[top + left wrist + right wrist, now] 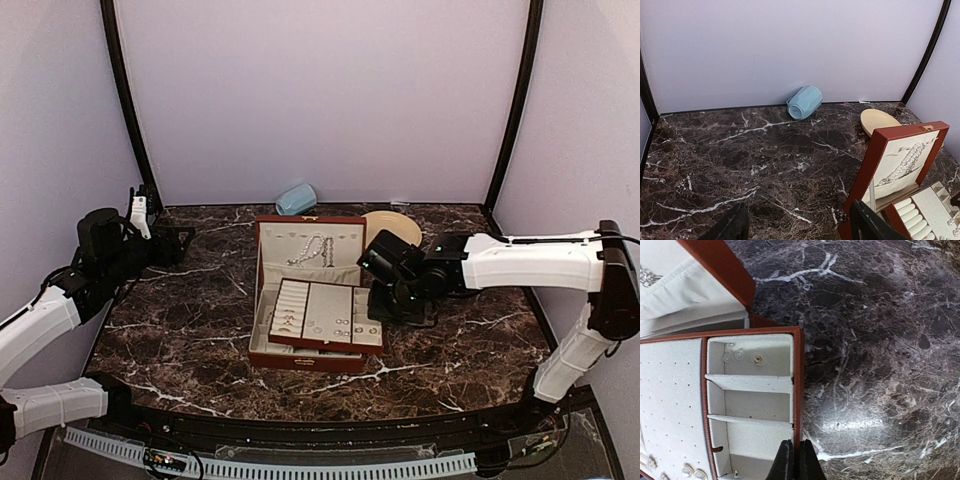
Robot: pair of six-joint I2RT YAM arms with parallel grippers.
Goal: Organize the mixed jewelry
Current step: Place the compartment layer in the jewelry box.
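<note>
A red-brown jewelry box (300, 362) stands open mid-table, its lid upright. The white pearl strand (312, 250) hangs against the lid's cream lining and also shows in the left wrist view (902, 167). A cream compartment tray (290, 342) sits across the box with tiny silvery rings and earrings (340, 325) in it. Small studs (757, 359) lie in the tray's end compartment. My right gripper (796, 441) is shut on the tray's red-brown right wall (798, 390), one finger on each side. Far to the left, my left gripper (800, 225) stands open and empty above the marble.
A pale blue cup (296, 199) lies on its side at the back wall. A cream plate (395, 225) sits behind the box's right corner, close to my right arm. Dark marble table (190, 330) stretches between my left gripper and the box.
</note>
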